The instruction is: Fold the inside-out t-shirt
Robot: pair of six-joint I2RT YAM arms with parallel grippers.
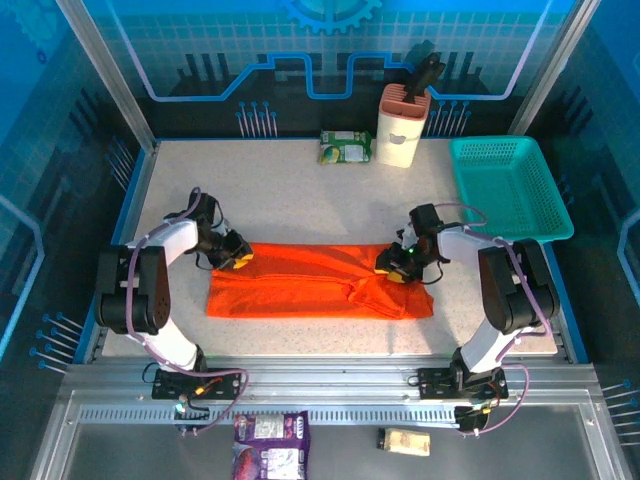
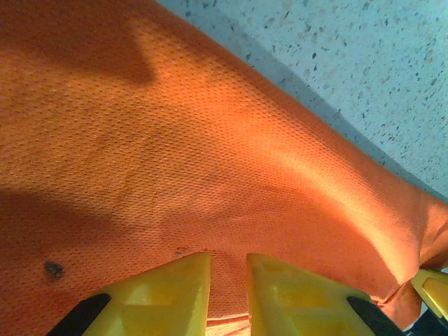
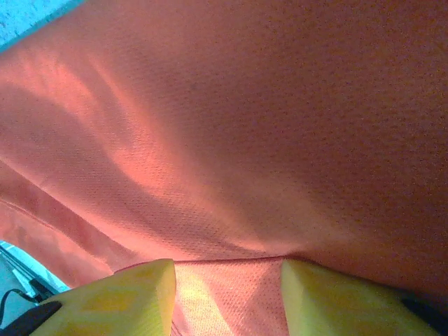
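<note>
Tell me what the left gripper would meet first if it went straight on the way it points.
The orange t-shirt: its cloth sits between the fingers of the left gripper and stretches on ahead of them. The speckled table lies beyond, though depth is unclear.

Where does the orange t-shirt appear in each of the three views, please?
Top external: orange t-shirt, a wide band mid-table between left fingers and right fingers.
Left wrist: t-shirt left and centre, above the left fingers.
Right wrist: t-shirt across the picture, between the right fingers.
Shared landmark: speckled table.
</note>
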